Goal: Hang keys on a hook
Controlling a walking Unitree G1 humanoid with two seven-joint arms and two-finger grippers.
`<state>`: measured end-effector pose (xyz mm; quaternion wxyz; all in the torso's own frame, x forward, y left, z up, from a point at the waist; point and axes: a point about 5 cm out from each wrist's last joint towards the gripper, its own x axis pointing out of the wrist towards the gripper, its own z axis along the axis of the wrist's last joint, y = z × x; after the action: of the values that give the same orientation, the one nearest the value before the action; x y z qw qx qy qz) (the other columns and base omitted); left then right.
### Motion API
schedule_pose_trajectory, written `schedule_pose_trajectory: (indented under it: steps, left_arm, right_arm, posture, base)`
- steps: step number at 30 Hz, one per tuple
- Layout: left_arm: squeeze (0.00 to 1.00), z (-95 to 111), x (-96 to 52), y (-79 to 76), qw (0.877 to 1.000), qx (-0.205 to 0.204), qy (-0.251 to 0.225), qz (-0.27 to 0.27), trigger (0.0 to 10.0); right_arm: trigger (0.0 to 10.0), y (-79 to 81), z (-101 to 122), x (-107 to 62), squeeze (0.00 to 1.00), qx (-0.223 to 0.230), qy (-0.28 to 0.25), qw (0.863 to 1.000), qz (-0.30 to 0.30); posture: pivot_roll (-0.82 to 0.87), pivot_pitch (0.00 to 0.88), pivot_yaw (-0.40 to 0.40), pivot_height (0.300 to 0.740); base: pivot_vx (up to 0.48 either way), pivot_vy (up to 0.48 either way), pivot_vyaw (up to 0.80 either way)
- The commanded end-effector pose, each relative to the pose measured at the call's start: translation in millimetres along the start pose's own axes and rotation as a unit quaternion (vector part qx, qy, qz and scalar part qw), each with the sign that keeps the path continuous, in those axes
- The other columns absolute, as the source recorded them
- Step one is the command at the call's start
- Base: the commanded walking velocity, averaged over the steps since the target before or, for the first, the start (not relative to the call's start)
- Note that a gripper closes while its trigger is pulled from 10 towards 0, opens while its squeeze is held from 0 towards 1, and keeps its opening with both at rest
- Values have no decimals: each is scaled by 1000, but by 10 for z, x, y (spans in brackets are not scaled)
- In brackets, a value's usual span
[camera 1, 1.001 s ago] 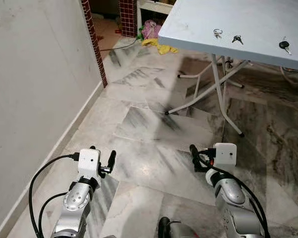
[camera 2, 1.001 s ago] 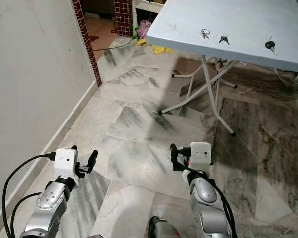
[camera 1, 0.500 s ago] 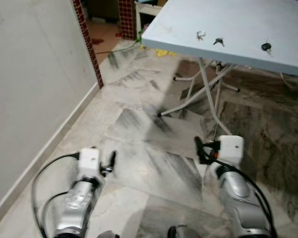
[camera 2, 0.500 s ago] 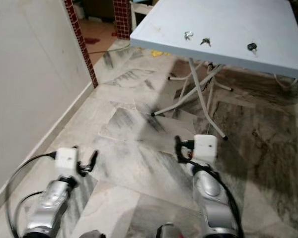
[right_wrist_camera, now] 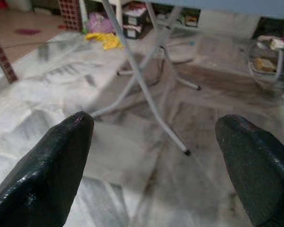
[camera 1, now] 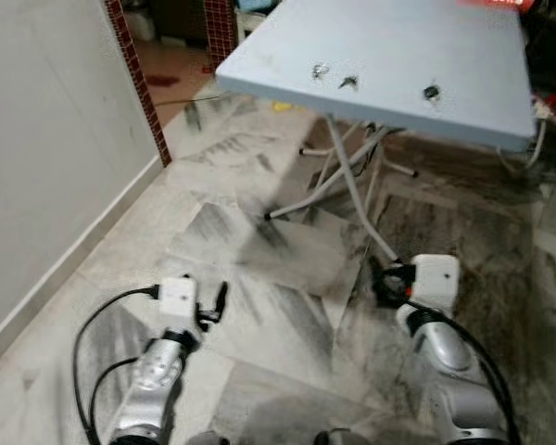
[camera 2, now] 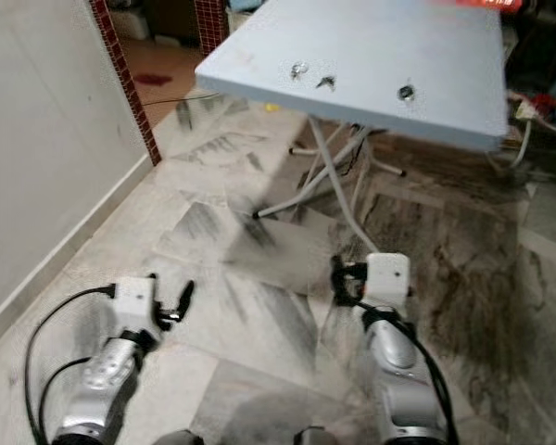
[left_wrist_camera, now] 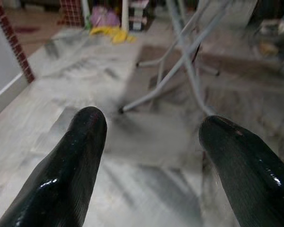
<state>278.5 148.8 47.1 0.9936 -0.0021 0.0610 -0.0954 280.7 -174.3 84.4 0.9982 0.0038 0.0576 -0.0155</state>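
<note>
Three small sets of keys lie in a row on the pale blue folding table [camera 1: 463, 56]: a silver ring set [camera 1: 320, 69], a dark set [camera 1: 349, 82] and a black-headed key [camera 1: 431, 92]. Both arms are held out over the marble floor, well short of the table. My left gripper [left_wrist_camera: 151, 125] is open with nothing between its black fingers, and it sits at the lower left [camera 1: 208, 306]. My right gripper [right_wrist_camera: 158, 125] is also open and empty, short of the table's near edge [camera 1: 389, 283].
White crossed table legs [camera 1: 352, 199] stand ahead on the floor. A white wall [camera 1: 37, 139] and a red brick pillar [camera 1: 130, 74] run along the left. Cables [camera 1: 537, 139] lie at the right, and a yellow cloth [left_wrist_camera: 114, 34] lies beyond the table.
The camera has moved forward and turned, so the table and keys sit closer and further left in view. Both arms keep the same pose, grippers still open.
</note>
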Motion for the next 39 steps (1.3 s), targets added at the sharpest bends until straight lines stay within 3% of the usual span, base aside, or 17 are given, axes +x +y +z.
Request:
schedule_pose_trajectory:
  steps: [1, 12, 20, 30, 39]
  left_arm:
    - [0, 14, -33, 67, 1000, -4, -4, 7, 10000]
    - [0, 271, 43, -14, 998, -30, -51, -19, 10000]
    - [0, 267, 33, -12, 998, -36, -46, -26, 10000]
    - [0, 250, 33, -53, 998, -40, -40, -38, 10000]
    - [0, 216, 23, -58, 997, -45, -33, -44, 10000]
  right_arm:
    - [10000, 64, 19, -7, 0, -2, -4, 1000, 10]
    - [10000, 83, 95, -11, 0, -19, -26, 999, 9]
    - [10000, 74, 111, -24, 0, -26, -32, 999, 2]
    - [10000, -80, 143, -7, 0, -57, -42, 996, -53]
    - [10000, -128, 180, 39, 0, -64, -47, 995, -63]
  posture:
    - [-66, 173, 6, 740]
    - [-73, 171, 14, 740]
    - [-79, 175, 20, 740]
    - [-77, 168, 22, 740]
    - [-72, 162, 16, 740]
  base:
    - [0, 0, 0]
    - [76, 0, 0]
    - [356, 0, 0]
    - [420, 0, 0]
    - [431, 0, 0]
